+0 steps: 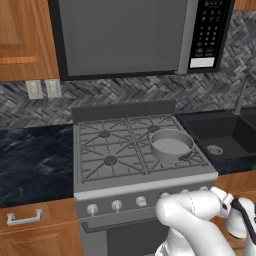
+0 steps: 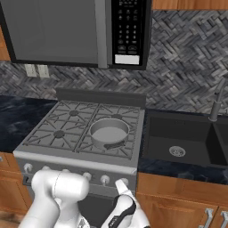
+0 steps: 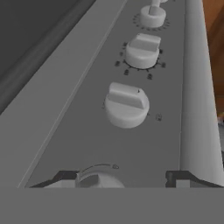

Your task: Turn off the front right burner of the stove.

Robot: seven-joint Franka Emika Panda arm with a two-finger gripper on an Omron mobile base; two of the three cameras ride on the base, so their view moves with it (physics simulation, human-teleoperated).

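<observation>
Kitchen wall and counters

Herringbone grey backsplash (image 1: 125, 92) crosses mid-frame; microwave (image 1: 130, 35) at top centre, wooden cabinets (image 1: 25, 37) upper left, black counter (image 1: 32, 162) left, dark sink (image 2: 182, 142) right.

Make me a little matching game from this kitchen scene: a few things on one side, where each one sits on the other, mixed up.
Things:
1. metal pan
2. microwave
3. sink
4. row of knobs

Places:
A. on the wall above the stove
B. on the stove's front panel
C. on the grates, right side of the stove
D. set in the dark counter, right of the stove

Pairs: 1-C, 2-A, 3-D, 4-B
</observation>
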